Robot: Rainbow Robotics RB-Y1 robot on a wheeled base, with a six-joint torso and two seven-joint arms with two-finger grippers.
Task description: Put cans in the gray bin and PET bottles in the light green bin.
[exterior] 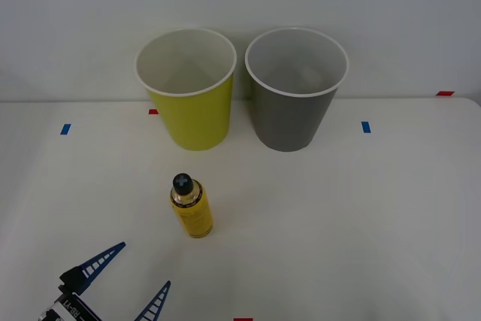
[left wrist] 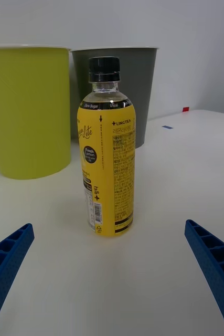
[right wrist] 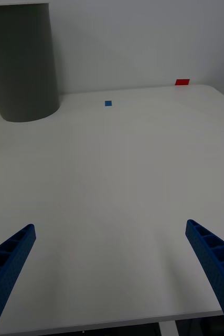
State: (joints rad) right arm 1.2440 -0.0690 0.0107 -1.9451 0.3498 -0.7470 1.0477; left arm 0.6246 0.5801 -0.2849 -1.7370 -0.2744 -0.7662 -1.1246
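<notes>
The left hand [exterior: 128, 276] hovers wide open and empty, near the upright PET bottle [exterior: 191, 207] on the surface [exterior: 361, 216]. It should straddle the label mid-body, close squarely, then carry it to the light green bin [exterior: 188, 88] beyond.

front overhead, wrists low (shared gray bin [exterior: 291, 114])

We see a white table [exterior: 361, 216] against a pale wall [exterior: 75, 5]. Blue tape marks [exterior: 366, 127] and red tape marks [exterior: 445, 93] dot its upper half.
</notes>
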